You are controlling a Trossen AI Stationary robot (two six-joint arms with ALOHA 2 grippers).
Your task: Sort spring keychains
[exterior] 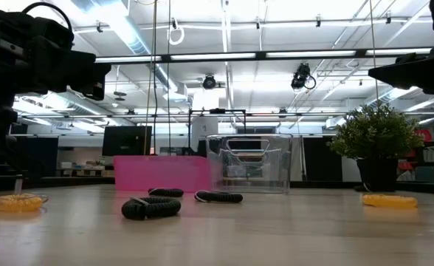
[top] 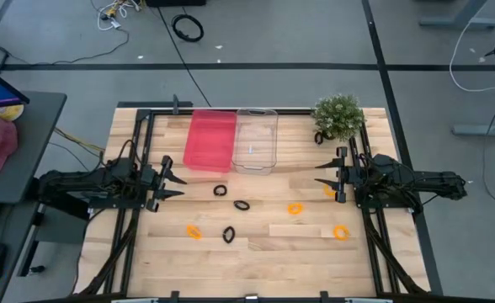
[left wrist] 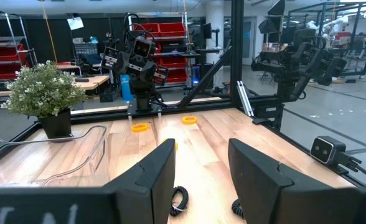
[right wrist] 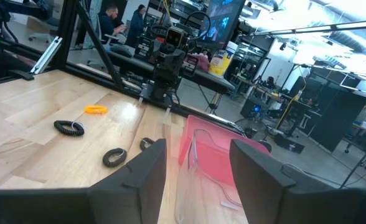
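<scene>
Between both open grippers, spring keychains (top: 241, 204) scattered mid-table, bins (top: 232, 140) at far edge

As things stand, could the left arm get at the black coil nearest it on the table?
Probably yes. The left gripper waits with jaws open beside the pink bin, and the black coil lies on bare wood just ahead of it, apart from the other coils, with nothing between them.

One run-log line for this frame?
left claw: open, empty | right claw: open, empty | spring keychains: on table | bins: no keychains visible
</scene>
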